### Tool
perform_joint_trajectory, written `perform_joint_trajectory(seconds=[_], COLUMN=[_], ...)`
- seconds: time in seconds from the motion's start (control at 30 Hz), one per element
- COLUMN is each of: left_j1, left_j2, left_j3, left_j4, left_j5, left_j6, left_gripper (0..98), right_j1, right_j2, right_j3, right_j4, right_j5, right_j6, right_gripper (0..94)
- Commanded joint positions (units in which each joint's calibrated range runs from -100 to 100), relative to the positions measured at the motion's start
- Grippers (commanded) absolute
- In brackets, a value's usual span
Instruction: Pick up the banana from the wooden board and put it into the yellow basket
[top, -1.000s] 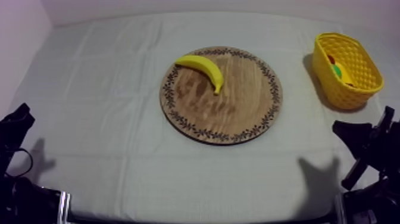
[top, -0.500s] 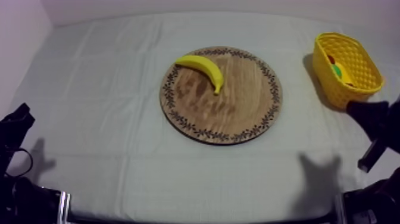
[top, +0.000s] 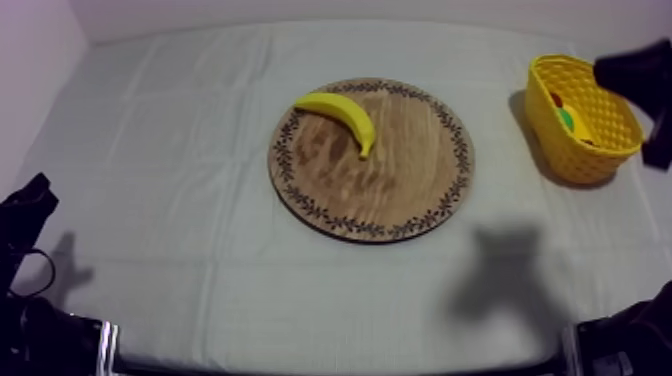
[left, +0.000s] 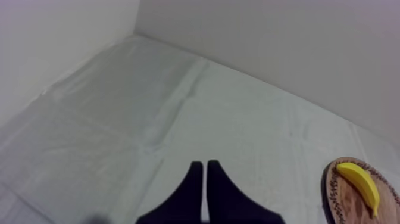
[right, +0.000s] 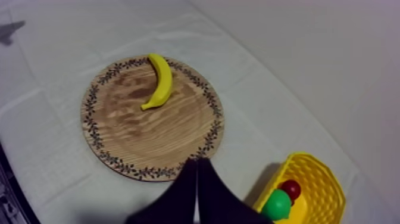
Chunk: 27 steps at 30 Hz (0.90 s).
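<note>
Right arm (top: 640, 72) gone up from lower right edge, now high beside yellow basket (top: 585, 155) at counter's right side. Right gripper (right: 196, 167) closed, empty, fingers together. Left gripper (left: 205, 170) closed too, empty, at counter's left side. Banana (top: 343, 112) lies on wooden board (top: 400, 190), untouched. Basket holds small red fruit (right: 291, 189) and green fruit (right: 277, 205).

The clothed table (top: 160, 200) bears 2 things: wooden board (top: 390, 195) at centre, yellow basket (top: 566, 150) at right.

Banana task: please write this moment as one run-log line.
banana on wooden board | left gripper shut | right gripper shut, near yellow basket
</note>
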Motion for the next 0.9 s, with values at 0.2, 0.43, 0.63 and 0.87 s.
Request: perform_joint_trajectory(seconds=[0.2,0.43,0.63,0.87], left_j1=[0.0,0.0,0.0,0.0], left_j2=[0.0,0.0,0.0,0.0], left_j3=[0.0,0.0,0.0,0.0], left_j4=[-0.01,-0.01,-0.01,-0.01], left_j5=[0.0,0.0,0.0,0.0], left_j6=[0.0,0.0,0.0,0.0], left_gripper=[0.1,0.1,0.1,0.1], right_j1=[-2.4,-8.3,-12.4,-13.8], right_j2=[25.6,41.2,52.5,63.0], right_j3=[-27.4,-43.7,-54.6,-62.2], right_j4=[0.9,4.7,5.9,6.2], right_j5=[12.0,19.4,26.1,30.2], right_j6=[0.5,-0.5,-1.5,-2.2], right_gripper=[0.7,0.7,0.7,1.2])
